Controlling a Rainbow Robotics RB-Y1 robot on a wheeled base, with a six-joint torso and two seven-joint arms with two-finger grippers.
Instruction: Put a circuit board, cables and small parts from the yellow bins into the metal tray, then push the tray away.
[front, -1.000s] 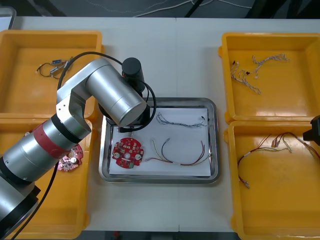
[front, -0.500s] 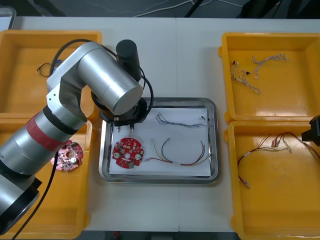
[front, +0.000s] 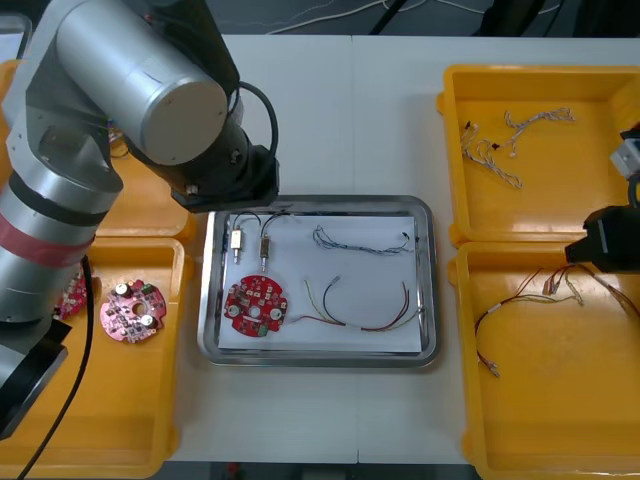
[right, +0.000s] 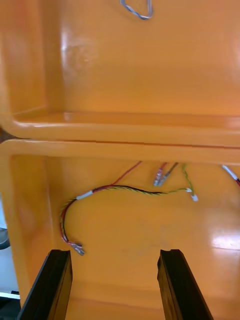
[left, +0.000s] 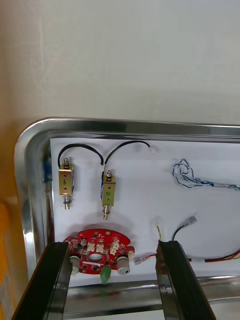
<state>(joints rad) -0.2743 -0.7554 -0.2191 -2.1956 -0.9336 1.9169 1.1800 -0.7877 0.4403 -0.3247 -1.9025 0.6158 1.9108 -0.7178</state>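
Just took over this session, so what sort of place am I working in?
Probably an electronics kitting bench: yellow bins of cables and circuit boards flank a metal tray; left gripper over the tray, right gripper over a bin.

The tray (front: 320, 359) holds a circuit board (front: 255, 307), cables (front: 365, 325), small metal parts (front: 265, 249).

My left arm (front: 140, 90): fat brushed-silver cylinder links with rounded end caps. I see red band (front: 35, 240) ringing lower link, more silver below it. Black wrist housing (front: 225, 175) at arm's end. Thin black cable (front: 273, 120) loops off wrist, second one trails along lower link. Right arm (front: 608, 240): black boxy block, small pale grey piece above. Left gripper (left: 112, 245) fingers (left: 55, 280): flat matte-black bars, squared tips. Right gripper (right: 115, 252) fingers (right: 177, 285): same look.
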